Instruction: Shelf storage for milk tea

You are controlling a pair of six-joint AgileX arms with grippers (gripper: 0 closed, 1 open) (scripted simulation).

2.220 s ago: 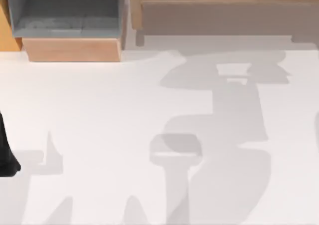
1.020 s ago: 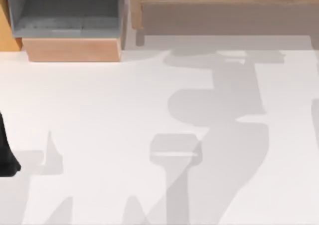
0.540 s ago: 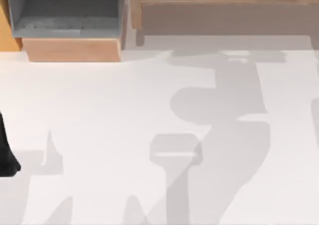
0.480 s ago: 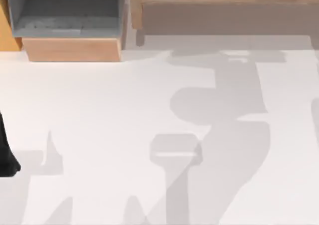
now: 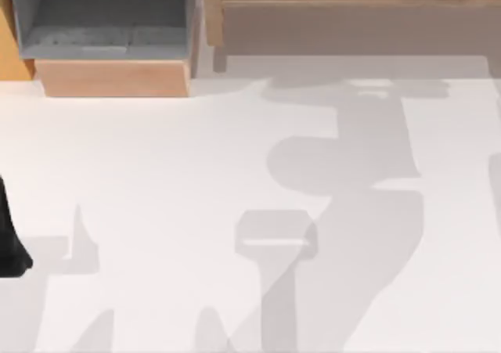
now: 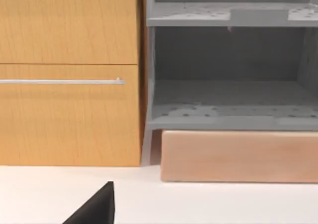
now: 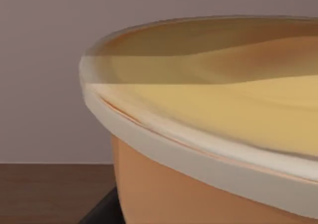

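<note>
The milk tea (image 7: 198, 189) is an orange cup with a cream lid (image 7: 208, 114), seen very close in the right wrist view. My right gripper holds it, with one dark finger (image 7: 102, 211) pressed against the cup's side just above a dark brown wooden surface (image 7: 49, 189). A plain grey-brown wall stands behind the cup. The grey shelf unit (image 5: 102, 24) sits at the table's back left, and its compartments (image 6: 228, 100) are bare. My left arm (image 5: 9, 243) stays parked at the left edge, with a dark fingertip (image 6: 94, 209) showing in the left wrist view.
A wooden cabinet with a silver handle (image 6: 59, 81) stands beside the shelf. A light wood plinth (image 5: 113, 77) carries the shelf. A long wooden unit (image 5: 352, 9) runs along the back right. Arm shadows lie across the white table (image 5: 156, 173).
The right arm's shadow shifted toward the back of the table between the oldest frame and one second ago. Since then it has barely moved. The left arm has stayed still.
</note>
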